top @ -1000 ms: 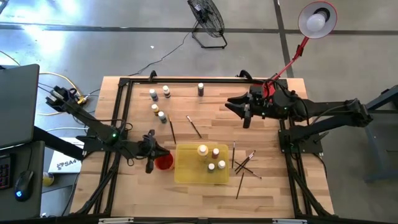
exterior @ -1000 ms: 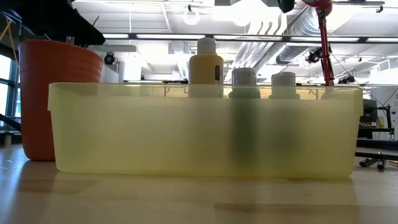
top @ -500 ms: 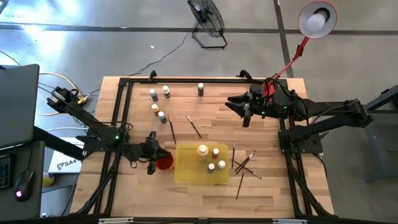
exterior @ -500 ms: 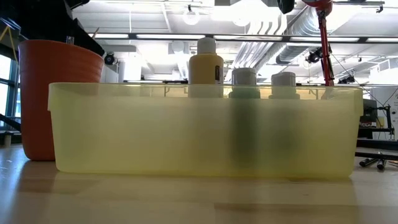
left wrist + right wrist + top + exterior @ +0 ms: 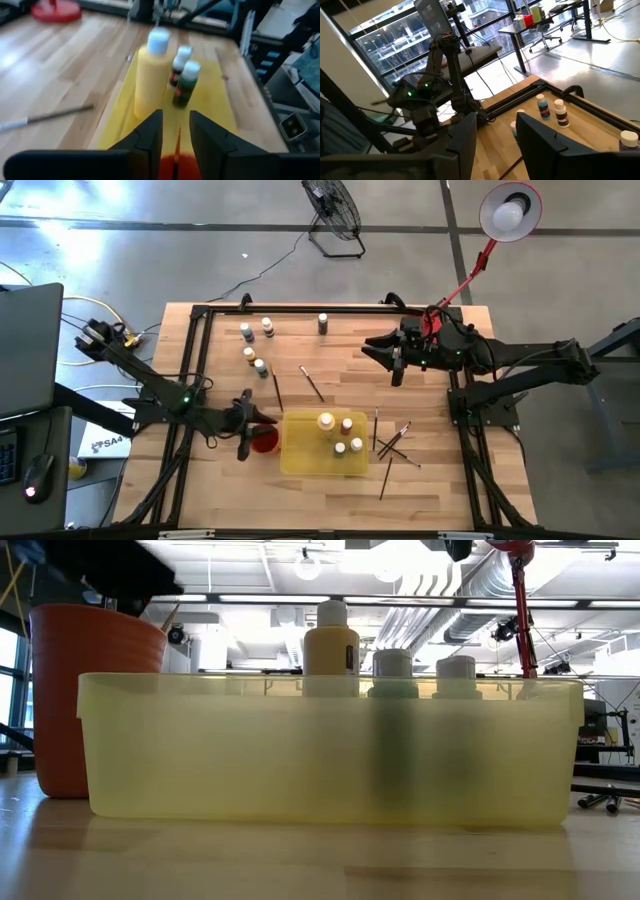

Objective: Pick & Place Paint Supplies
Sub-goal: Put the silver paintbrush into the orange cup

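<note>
Red plastic of the cup (image 5: 175, 169) was seen just beneath the left fingers (image 5: 150, 132), parted slightly either side of a thin paintbrush (image 5: 177, 146) whose long axis ran between them down into it, while the right fingers (image 5: 462, 137) were held apart, empty, well off.

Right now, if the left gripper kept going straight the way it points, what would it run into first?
The left gripper hangs over the red cup, aimed at the yellow tray. Going straight on it would probably meet the large yellow bottle first, though depth is hard to judge and it might pass beside it.
</note>
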Action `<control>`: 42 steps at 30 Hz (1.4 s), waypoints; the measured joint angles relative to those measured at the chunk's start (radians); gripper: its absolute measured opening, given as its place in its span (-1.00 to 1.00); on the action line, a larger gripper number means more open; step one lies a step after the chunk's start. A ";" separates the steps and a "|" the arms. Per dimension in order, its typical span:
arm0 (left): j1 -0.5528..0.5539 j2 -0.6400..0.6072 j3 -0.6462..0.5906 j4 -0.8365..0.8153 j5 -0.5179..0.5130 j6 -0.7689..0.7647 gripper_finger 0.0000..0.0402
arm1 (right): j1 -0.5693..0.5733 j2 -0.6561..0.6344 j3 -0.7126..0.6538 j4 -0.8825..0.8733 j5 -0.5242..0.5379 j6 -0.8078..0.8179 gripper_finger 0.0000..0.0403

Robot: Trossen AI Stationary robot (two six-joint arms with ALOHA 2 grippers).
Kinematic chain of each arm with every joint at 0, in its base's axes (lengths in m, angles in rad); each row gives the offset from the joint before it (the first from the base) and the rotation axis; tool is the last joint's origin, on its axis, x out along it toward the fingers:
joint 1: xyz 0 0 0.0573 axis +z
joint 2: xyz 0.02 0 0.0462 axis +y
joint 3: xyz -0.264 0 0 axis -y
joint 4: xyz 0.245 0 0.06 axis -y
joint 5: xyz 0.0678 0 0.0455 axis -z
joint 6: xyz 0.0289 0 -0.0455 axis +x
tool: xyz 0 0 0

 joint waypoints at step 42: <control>0.055 -0.105 0.591 -0.379 -0.074 0.194 -0.52 | 0.001 0.000 0.000 0.011 -0.001 0.009 -0.35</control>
